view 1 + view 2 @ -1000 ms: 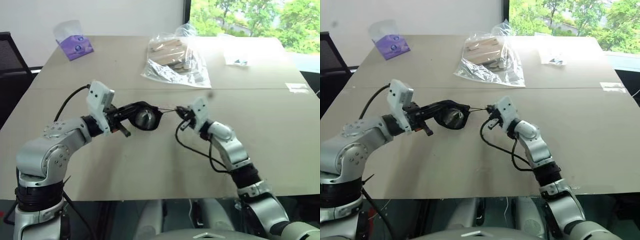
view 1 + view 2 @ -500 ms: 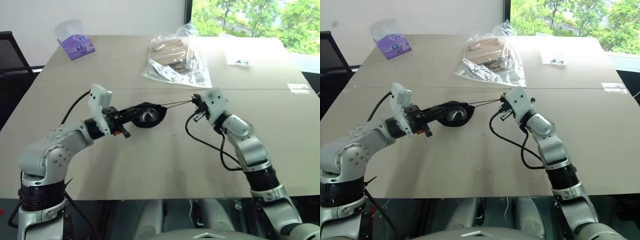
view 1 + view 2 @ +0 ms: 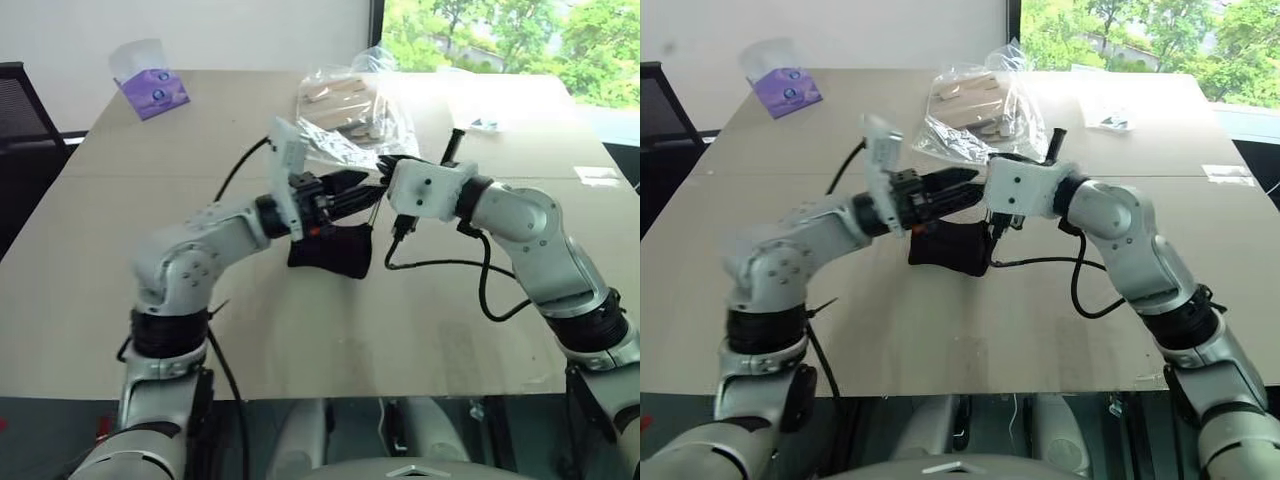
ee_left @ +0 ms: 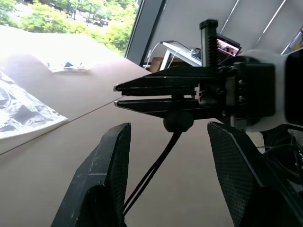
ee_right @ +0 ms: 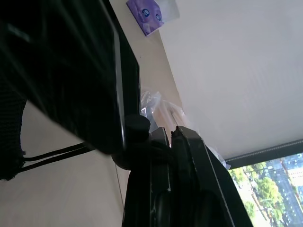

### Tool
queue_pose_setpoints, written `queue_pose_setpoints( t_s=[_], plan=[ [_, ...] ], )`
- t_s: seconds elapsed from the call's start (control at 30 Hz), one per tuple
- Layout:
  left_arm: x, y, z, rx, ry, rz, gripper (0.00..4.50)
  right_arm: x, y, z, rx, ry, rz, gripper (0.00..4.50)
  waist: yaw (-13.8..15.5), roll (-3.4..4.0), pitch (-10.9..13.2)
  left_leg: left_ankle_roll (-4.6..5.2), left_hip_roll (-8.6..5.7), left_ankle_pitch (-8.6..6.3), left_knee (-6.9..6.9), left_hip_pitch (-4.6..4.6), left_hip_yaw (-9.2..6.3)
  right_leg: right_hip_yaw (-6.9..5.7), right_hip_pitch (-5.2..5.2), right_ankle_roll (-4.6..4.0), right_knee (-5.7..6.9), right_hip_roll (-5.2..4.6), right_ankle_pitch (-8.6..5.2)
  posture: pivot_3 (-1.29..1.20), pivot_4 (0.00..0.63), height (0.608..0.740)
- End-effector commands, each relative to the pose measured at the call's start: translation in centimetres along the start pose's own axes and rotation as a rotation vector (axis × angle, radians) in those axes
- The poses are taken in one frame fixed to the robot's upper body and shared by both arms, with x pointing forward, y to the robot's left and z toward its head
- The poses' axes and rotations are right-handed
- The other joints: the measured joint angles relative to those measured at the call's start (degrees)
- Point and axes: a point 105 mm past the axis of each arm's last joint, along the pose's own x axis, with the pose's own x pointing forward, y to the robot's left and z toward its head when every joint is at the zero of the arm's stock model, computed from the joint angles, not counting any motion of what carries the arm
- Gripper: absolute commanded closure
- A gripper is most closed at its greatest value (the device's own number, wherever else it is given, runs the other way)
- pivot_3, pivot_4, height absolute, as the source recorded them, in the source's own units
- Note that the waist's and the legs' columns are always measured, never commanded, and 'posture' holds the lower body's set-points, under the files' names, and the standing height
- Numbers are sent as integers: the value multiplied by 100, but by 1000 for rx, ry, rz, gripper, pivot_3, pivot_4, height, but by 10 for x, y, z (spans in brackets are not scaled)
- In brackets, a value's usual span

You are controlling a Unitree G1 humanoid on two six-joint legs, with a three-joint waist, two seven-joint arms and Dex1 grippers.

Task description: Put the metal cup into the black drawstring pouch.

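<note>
The black drawstring pouch (image 3: 330, 250) hangs bunched below both grippers over the middle of the table (image 3: 200, 330); I cannot tell whether its bottom touches the top. The metal cup is hidden. My right gripper (image 4: 118, 94) is shut on the drawstring cord (image 4: 151, 175) just above its bead (image 4: 177, 120), pointing level towards the left arm. My left gripper (image 3: 350, 190) faces it, open, its two fingers (image 4: 106, 170) standing either side of the cord and the right gripper's tips without touching them.
A clear plastic bag of wooden blocks (image 3: 350, 115) lies just behind the grippers. A purple tissue box (image 3: 150, 88) stands at the back left, a small packet (image 3: 478, 122) at the back right, a white label (image 3: 598, 175) near the right edge. A black chair (image 3: 20, 110) stands left.
The left gripper let go of the pouch's mouth, opened and swung right up to the right gripper. The right gripper rose with the cord; the pouch drew shut and the cup went out of sight.
</note>
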Motion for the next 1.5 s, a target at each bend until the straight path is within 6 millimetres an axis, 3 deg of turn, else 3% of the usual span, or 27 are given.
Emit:
queue_pose_setpoints(
  t_s=[0.03,0.17,0.23,0.37,0.4,0.43,0.57,0.67,0.9,1.0,1.07,1.33,1.5],
  plan=[
    [4,-1,14,42,-57,-7,1883,-2,-12,10,-78,-24,-7,4500,11,0,0,0,0,0,0,-1,0,0,0,0,-1,-1,0,0,150,740],
    [8,-2,14,38,-74,-20,1883,1,-10,10,-76,-22,5,4500,26,0,0,0,-2,0,9,-8,-3,-4,0,0,-3,-1,0,0,150,740],
    [8,-4,13,35,-72,-30,2265,3,-9,10,-68,-19,8,4500,25,0,0,0,-2,0,11,-9,-5,-5,0,0,-2,-2,0,0,150,740],
    [8,-6,12,26,-77,-38,3519,4,-7,9,-62,-10,16,4500,27,0,0,0,-2,0,12,-10,-8,-7,0,0,-2,-2,0,0,150,740],
    [8,-7,12,24,-77,-42,4104,4,-7,9,-59,-7,16,4500,29,0,0,0,-2,0,12,-10,-7,-7,0,0,-2,-2,0,0,150,740],
    [9,-8,11,22,-77,-44,4271,4,-6,8,-56,-3,16,4500,29,0,0,0,-2,0,13,-10,-8,-7,0,0,-2,-3,0,0,150,740],
    [7,-6,5,18,-58,-33,4275,3,-7,4,-31,16,5,4500,28,0,0,0,-2,0,13,-10,-8,-8,0,0,-1,-3,0,0,150,740],
    [1,3,-8,5,-16,9,4275,-1,-17,-14,31,82,-45,4500,23,0,0,0,-2,0,13,-10,-8,-7,1,0,-1,-4,0,0,150,740],
    [-23,33,-57,-38,163,172,4276,-39,-54,-103,199,398,-291,4500,73,1,0,0,-5,0,14,-10,-7,-8,0,-1,0,-2,0,0,150,740],
    [-32,40,-69,-45,213,214,4276,-66,-59,-145,227,547,-354,4500,125,1,0,0,-5,0,14,-11,-7,-7,-1,-1,-1,-2,0,0,150,740],
    [-36,45,-75,-37,244,248,4277,-78,-60,-160,241,598,-374,4500,130,1,0,0,-5,0,14,-11,-7,-7,0,-1,-1,-3,0,0,150,740],
    [-53,69,-87,2,333,392,4279,-102,-46,-195,293,699,-400,4500,116,4,2,0,-2,0,13,-10,-4,-4,-1,-1,1,-1,0,0,150,740],
    [-48,69,-83,54,324,385,4279,-94,-27,-189,385,626,-354,4500,120,4,2,1,-3,0,14,-11,-2,-3,0,0,0,-1,0,0,150,740]
  ],
)
